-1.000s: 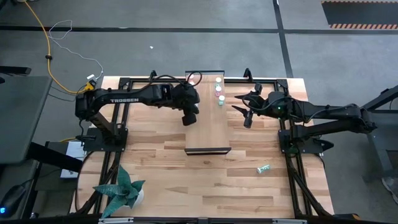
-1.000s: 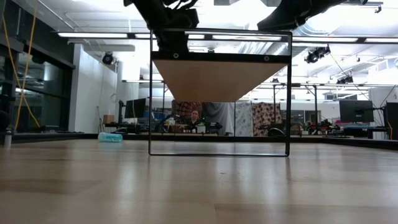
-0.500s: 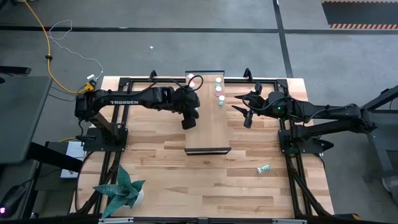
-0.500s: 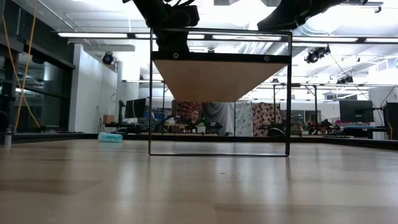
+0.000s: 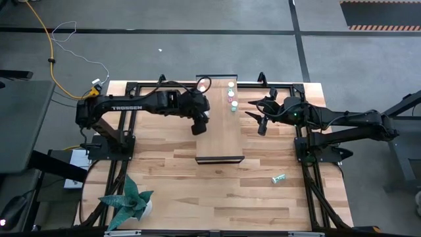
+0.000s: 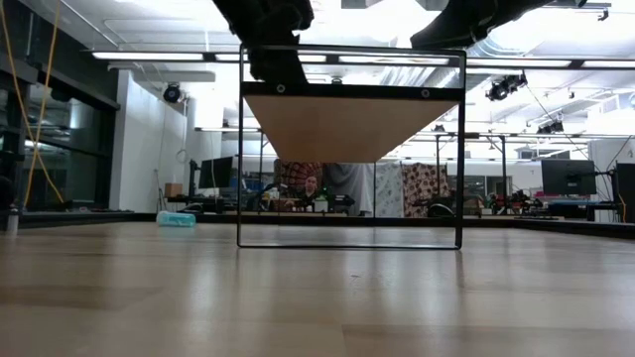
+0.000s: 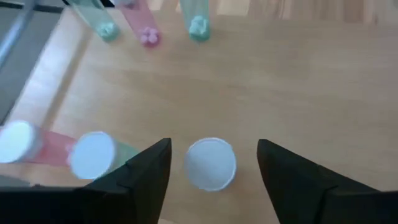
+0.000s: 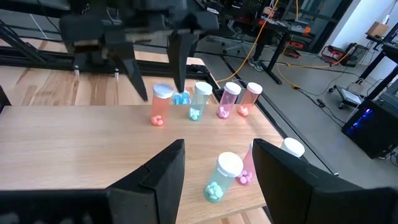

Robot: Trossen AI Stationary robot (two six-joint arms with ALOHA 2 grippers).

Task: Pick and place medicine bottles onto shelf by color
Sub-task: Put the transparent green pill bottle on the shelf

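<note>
From above, the left gripper (image 5: 199, 118) sits over the middle of the shelf's (image 5: 220, 135) left edge, and you can't make out its fingers. The left wrist view sorts that out: jaws spread around a white-capped bottle (image 7: 211, 163), not touching it. The right gripper (image 5: 258, 120) hangs off the shelf's right edge, jaws apart, nothing held. One teal bottle (image 5: 279, 178) lies near the tabletop's right edge.

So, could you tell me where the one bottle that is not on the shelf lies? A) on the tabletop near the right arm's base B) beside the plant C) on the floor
A: a teal bottle lies on its side on the table, off the shelf.
</note>
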